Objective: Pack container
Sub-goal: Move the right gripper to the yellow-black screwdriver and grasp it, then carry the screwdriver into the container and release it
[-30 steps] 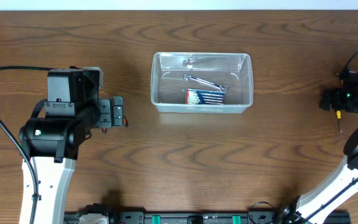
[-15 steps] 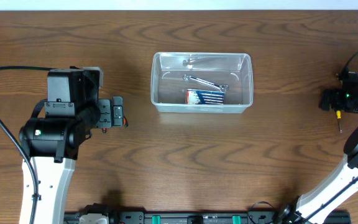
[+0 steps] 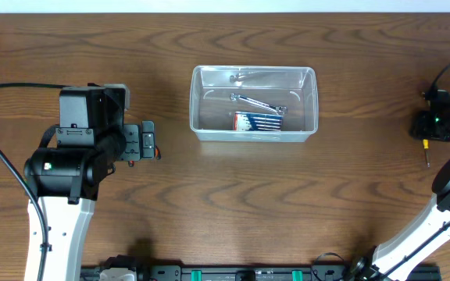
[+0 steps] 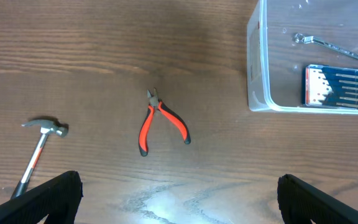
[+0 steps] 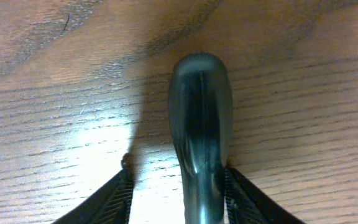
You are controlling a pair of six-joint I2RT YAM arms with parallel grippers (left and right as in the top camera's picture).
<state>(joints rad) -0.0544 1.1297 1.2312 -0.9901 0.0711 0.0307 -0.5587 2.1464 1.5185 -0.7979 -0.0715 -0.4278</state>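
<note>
At the right edge of the brown wooden table (image 3: 350,195), our right gripper (image 5: 176,183) straddles a dark rounded screwdriver handle (image 5: 201,112), not yet clamped (left gripper (image 4: 179,196) gapes wide), so closing, lifting and carrying to the clear rectangular plastic container (image 3: 254,69) come next.
</note>
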